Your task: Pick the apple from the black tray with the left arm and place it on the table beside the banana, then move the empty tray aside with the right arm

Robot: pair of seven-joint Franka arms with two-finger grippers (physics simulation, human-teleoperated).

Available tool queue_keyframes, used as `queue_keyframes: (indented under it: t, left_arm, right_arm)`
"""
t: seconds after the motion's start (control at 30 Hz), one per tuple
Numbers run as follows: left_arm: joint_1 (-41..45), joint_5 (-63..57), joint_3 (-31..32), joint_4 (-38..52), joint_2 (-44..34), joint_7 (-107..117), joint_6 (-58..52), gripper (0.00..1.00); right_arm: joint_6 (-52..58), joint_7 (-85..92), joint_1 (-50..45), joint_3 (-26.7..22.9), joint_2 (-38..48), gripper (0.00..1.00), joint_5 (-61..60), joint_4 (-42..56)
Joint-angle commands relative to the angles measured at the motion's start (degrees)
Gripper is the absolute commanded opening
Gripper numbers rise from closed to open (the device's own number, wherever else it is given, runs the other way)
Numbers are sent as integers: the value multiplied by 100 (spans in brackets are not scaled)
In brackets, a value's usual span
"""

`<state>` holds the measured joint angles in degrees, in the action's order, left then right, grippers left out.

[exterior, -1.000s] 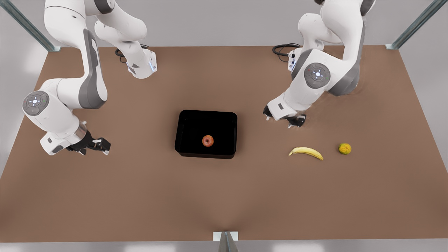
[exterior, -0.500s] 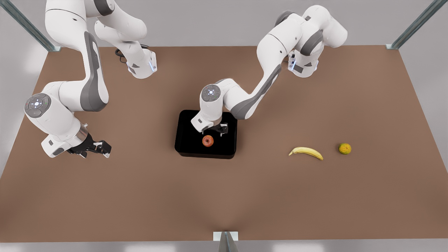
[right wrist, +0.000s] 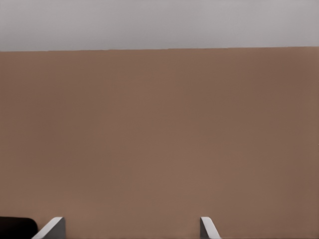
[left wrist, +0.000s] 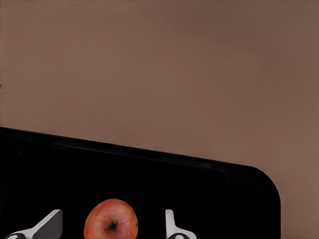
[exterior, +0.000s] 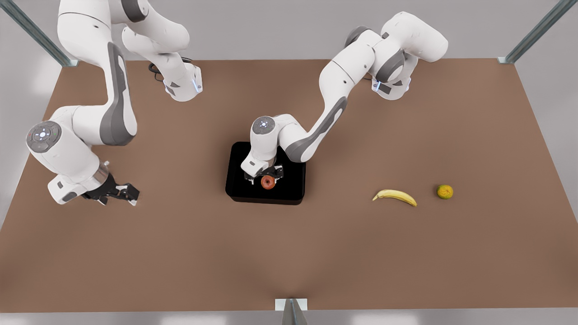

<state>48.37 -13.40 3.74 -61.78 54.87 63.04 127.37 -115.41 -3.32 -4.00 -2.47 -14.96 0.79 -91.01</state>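
The red-orange apple (exterior: 268, 182) lies in the black tray (exterior: 293, 192) at the middle of the brown table (exterior: 180, 253). My left gripper (exterior: 265, 178) is lowered into the tray and stands open, one finger on each side of the apple. In the left wrist view the apple (left wrist: 110, 220) sits between the two fingertips (left wrist: 51, 224) with a gap on both sides, and the tray's wall (left wrist: 149, 154) runs behind it. The yellow banana (exterior: 395, 196) lies on the table toward the front view's right. My right gripper (exterior: 123, 193) waits open, well above the table at the front view's left.
A small yellow-green citrus fruit (exterior: 445, 192) lies just beyond the banana at the front view's right. Both arm bases (exterior: 183, 85) stand at the table's far edge. Metal frame posts (exterior: 535, 34) rise at the far corners.
My left arm swung from near the banana over to the tray and came down around the apple. The right gripper shifted slightly at the front view's left.
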Motion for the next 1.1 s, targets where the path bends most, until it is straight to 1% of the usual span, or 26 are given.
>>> queue_keyframes:
  t: [0.0, 0.13, 0.17, 0.2, 0.23, 0.27, 0.3, 0.33, 0.63, 0.67, 0.7, 0.83, 0.93, 1.0, 1.07]
  left_arm:
    - [-4, -119, -5, 0, 32, 1272, 122, 100]
    - [32, -295, 4, -106, 208, 1210, 139, 100]
    - [58, -295, -5, -132, 261, 1202, 139, 100]
    - [67, -330, 4, -132, 323, 1219, 288, 100]
    - [93, -330, 4, -141, 331, 1219, 289, 100]
    - [111, -339, 4, -176, 331, 1219, 289, 100]
    - [128, -357, 4, -176, 402, 1219, 289, 100]
    - [128, -348, 4, -176, 402, 1219, 289, 100]
    - [181, -515, 13, -220, 577, 1202, 297, 100]
    - [199, -506, 13, -220, 569, 1228, 297, 81]
    - [207, -497, 13, -220, 560, 1237, 289, 73]
    - [278, -497, 13, -220, 516, 1237, 209, 72]
    - [251, -471, 4, -211, 340, 1140, -168, 72]
    - [137, -111, 13, -211, -11, 490, -932, 72]
    - [-12, 83, 13, -211, -205, 86, -1285, 72]
  right_arm:
    - [10, -37, -92, -61, -7, 100, 0, 14]
    - [106, -19, -285, -246, -24, 100, 0, 5]
    - [115, -46, -453, -245, -121, 100, 0, 5]
    - [361, 33, -330, -413, 46, 100, 0, 5]
    - [352, -28, -585, -395, -104, 100, -9, 14]
    - [361, 33, -541, -571, 2, 100, 9, 14]
    - [352, -19, -664, -596, -42, 100, -9, 14]
    - [352, 42, -576, -632, -24, 100, 0, 22]
    - [352, -19, -646, -597, -51, 100, 9, 22]
    - [352, -19, -655, -597, -51, 100, 9, 22]
    - [352, -19, -655, -597, -51, 100, 9, 22]
    - [352, -19, -655, -597, -60, 100, 9, 22]
    - [352, -19, -655, -597, -60, 100, 9, 22]
    - [352, -19, -655, -597, -60, 100, 9, 22]
    - [352, -19, -655, -597, -60, 100, 9, 22]
